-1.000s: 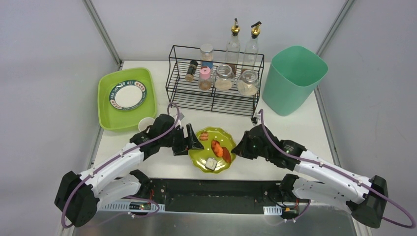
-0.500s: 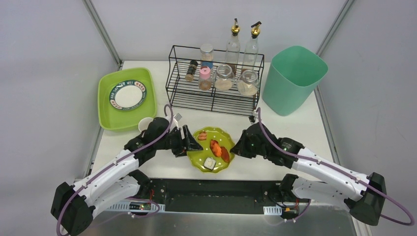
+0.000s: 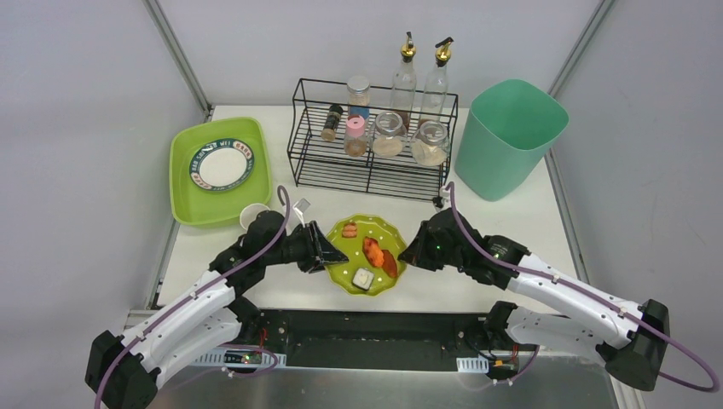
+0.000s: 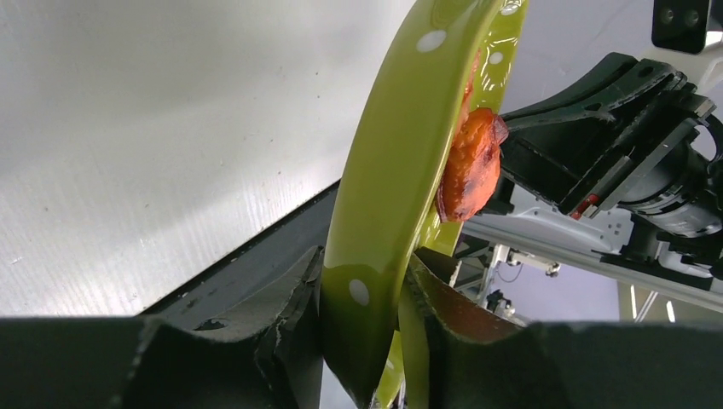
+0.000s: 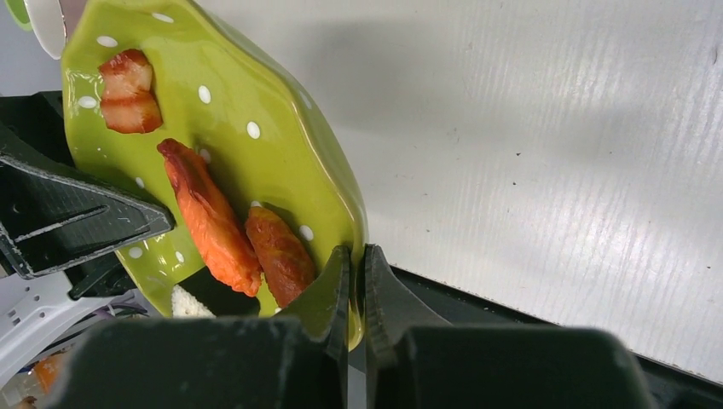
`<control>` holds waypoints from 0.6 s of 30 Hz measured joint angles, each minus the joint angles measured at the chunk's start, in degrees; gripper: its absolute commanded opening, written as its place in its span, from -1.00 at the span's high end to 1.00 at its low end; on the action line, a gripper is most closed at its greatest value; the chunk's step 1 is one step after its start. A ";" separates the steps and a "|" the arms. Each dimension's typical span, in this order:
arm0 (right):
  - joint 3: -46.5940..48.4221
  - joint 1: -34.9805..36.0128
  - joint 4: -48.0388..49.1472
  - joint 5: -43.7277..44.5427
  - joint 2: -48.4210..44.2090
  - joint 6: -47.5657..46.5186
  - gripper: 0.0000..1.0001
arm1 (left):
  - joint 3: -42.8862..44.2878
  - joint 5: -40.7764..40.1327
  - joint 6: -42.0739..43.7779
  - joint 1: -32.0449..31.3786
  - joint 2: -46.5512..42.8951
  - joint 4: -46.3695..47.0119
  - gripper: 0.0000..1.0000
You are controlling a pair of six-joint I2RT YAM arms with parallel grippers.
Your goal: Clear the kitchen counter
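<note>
The white counter [image 3: 529, 221] runs wide across the space in front of both arms, and everything here but the green plate stands on it. Near its front edge, between the two arms, is a green plate [image 3: 341, 266] with white dots and a wavy rim.

The left end effector [image 3: 328, 250] comes in at the plate's left edge. From its own camera, the end effector [image 4: 362, 290] has the rim of the green plate [image 4: 384, 170] wedged between its two fingers, one against each face, so it is closed on the plate. The right end effector [image 3: 409, 254] meets the opposite edge. Seen from its wrist, the right end effector [image 5: 356, 273] is pinched nearly closed, with the thin rim of the green plate [image 5: 281, 153] nipped between the fingers. The plate is lifted off the counter.

On the plate lie two orange-red pieces of food [image 3: 379, 256], a smaller reddish piece [image 3: 349, 230] and a pale cube [image 3: 364, 279].

Behind the plate stands a black wire rack [image 3: 367, 175] holding jars and two tall bottles. A mint-green bin [image 3: 510, 136] stands to its right. At the far left a lime-green tub [image 3: 183, 192] holds a white plate [image 3: 222, 164], with a small white cup [image 3: 253, 214] just beside the tub.
</note>
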 measured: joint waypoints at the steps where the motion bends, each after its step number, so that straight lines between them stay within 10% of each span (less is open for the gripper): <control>1: 0.00 -0.02 -0.09 -0.04 0.00 0.11 1.00 | -0.50 0.00 -0.37 0.00 -0.52 0.61 0.61; 6: 0.00 0.00 -0.35 -0.07 -0.02 0.24 1.00 | -1.81 0.15 -2.14 0.00 -1.68 1.88 1.00; 18: 0.44 -0.04 -1.46 0.35 -2.38 0.37 0.93 | -4.35 0.26 -5.84 -0.04 -5.01 6.69 1.00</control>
